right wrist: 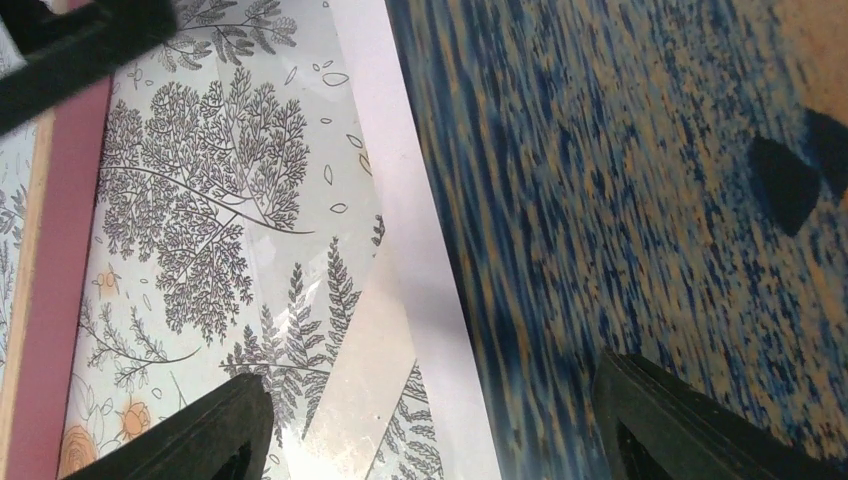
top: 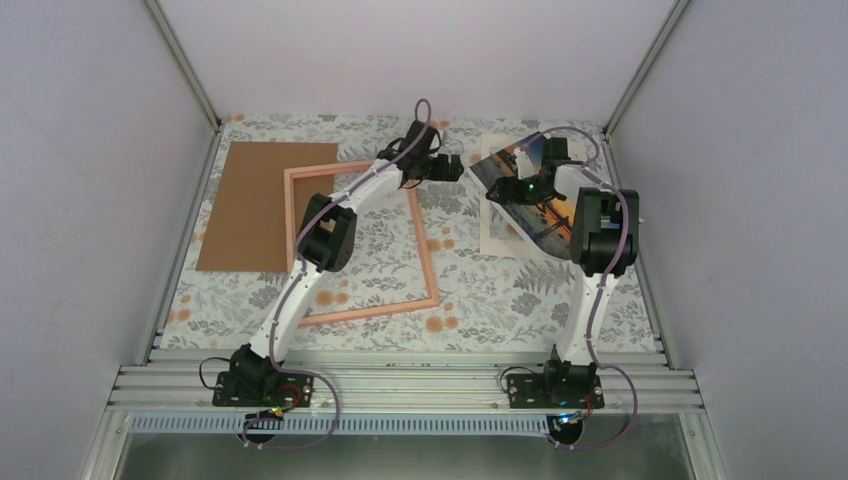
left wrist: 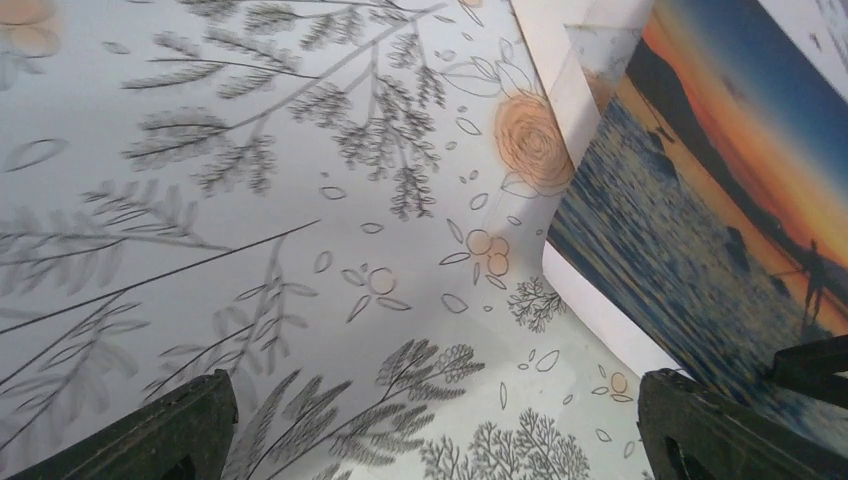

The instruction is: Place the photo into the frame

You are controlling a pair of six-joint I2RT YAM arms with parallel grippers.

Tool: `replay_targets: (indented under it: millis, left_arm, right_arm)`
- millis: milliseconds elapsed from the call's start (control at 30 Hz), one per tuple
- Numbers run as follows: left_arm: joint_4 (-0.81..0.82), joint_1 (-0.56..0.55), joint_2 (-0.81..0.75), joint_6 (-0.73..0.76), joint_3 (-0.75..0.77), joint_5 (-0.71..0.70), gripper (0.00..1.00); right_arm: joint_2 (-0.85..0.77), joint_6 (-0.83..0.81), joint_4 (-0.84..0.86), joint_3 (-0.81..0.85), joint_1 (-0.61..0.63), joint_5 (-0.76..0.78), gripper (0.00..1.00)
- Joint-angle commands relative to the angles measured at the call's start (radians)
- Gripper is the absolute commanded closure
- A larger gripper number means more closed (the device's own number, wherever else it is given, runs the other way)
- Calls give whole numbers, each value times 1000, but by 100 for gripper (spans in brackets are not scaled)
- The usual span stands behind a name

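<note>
**Pick-up stage.** The photo (top: 497, 175) sits at the far right of the table (top: 520, 300), tilted over a white mat board (top: 497, 240), with the frame (top: 362, 312) to its left. The right claw (right wrist: 425, 420) is spread wide astride the print's white-bordered edge and clamps nothing. The left claw (left wrist: 440, 400), likewise wide and empty, hovers over bare table beside the photo's lifted corner, probably to steady or receive it.

On the table (top: 480, 300), the cardboard sheet (top: 250, 205) lies far left, the frame (top: 372, 312) overlaps its right edge, and the photo (top: 493, 171) sits far right over the mat board (top: 497, 236).
</note>
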Motion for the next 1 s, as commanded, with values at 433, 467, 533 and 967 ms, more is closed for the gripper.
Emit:
replay_targets:
  millis: [433,467,533,967]
  left_arm:
    - [-149,-56,-12,245,-67,290,9]
    - [-150,-58,-29,253,-88,308,10]
    - [-153,-65,-58,272,-126,336,12]
    - [3,-34,-306,216,-455,382,14]
  right_arm:
    - [91,15,-218,-161,43,81,22]
    - [85,11,-217,-167,44,81,23]
    - [74,1,-215,-184,47,80,24]
    - [-120,-82,-143,-270,97,147,35]
